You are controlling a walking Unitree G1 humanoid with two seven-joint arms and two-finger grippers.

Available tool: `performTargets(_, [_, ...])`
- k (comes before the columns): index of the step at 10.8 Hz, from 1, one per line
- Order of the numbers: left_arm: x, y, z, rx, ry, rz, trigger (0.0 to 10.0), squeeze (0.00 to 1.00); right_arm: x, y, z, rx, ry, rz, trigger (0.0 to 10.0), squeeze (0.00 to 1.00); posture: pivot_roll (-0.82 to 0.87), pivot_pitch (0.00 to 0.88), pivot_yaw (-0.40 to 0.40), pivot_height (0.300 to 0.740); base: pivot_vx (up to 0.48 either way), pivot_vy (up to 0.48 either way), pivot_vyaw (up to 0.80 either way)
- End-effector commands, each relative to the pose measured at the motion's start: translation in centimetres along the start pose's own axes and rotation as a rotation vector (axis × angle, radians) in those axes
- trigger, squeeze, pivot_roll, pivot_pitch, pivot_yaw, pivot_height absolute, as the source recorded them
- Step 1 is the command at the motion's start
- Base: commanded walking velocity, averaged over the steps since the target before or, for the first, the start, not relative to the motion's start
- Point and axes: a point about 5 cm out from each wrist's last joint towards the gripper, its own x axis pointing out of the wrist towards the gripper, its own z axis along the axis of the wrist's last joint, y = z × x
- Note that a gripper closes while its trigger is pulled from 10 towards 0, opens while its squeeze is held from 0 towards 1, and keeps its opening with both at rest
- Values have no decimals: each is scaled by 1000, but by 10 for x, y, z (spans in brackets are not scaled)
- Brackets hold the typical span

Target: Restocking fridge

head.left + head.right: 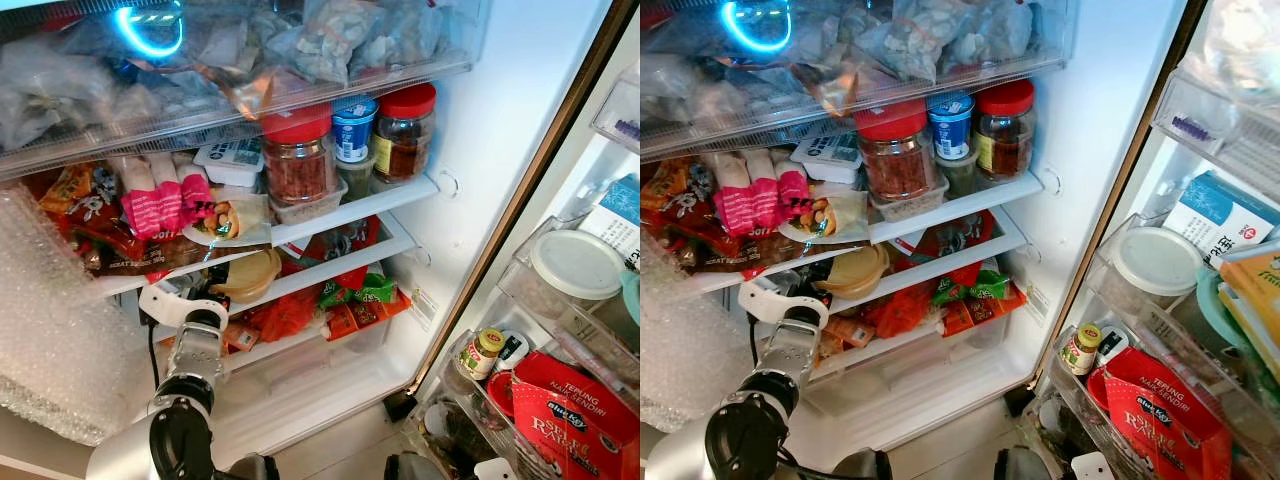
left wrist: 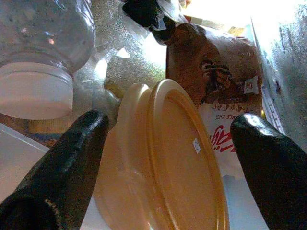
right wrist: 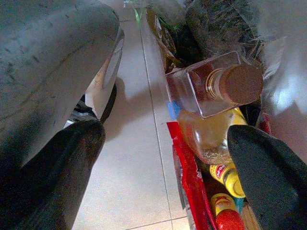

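Inside the open fridge (image 1: 480, 130), the left gripper (image 2: 163, 158) reaches onto the second shelf (image 1: 330, 272), its two black fingers (image 2: 62, 163) spread wide on either side of a tan tub (image 2: 163, 167). In the left wrist view the tub fills the gap between the fingers, which stand apart from its sides; whether either pad touches it cannot be told. The tub is tipped up on its edge, lid sideways, its round lid rim facing the wrist camera; being round, it has no clear long axis. From the head view the tub (image 1: 248, 275) sits at the shelf's front, just ahead of the silver left arm (image 1: 190, 360). Behind it in the wrist view lie a brown packet (image 2: 211, 76) and a clear jar (image 2: 43, 43) with a white lid.

On the shelf above stand a red-lidded jar (image 1: 298, 160), a blue-lidded cup (image 1: 352, 128) and a second red-lidded jar (image 1: 403, 130), with pink packs (image 1: 165, 205) to their left. Bubble wrap (image 1: 60, 330) covers the fridge's left side. The open door (image 1: 560, 330) on the right holds a white-lidded tub (image 1: 575, 265), a small bottle (image 1: 482, 352) and a red box (image 1: 575, 420).

The right gripper (image 3: 163, 163) hangs low with fingers parted, holding nothing, over a tiled floor (image 3: 134, 158) beside the fridge door's shelf of bottles (image 3: 216, 110).
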Motion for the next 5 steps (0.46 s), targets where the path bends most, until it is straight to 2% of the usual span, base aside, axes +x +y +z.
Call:
performTargets(1, [1,-2,6,10,-18,-29,10000,0,4,9,18,-3,-56,32,10000,0,-69,0,44,646,0,0,0])
performTargets(5, [-5,0,-1,30,27,-63,10000,0,4,9,17,-5,-51,30,10000,0,-65,0,47,646,0,0,0])
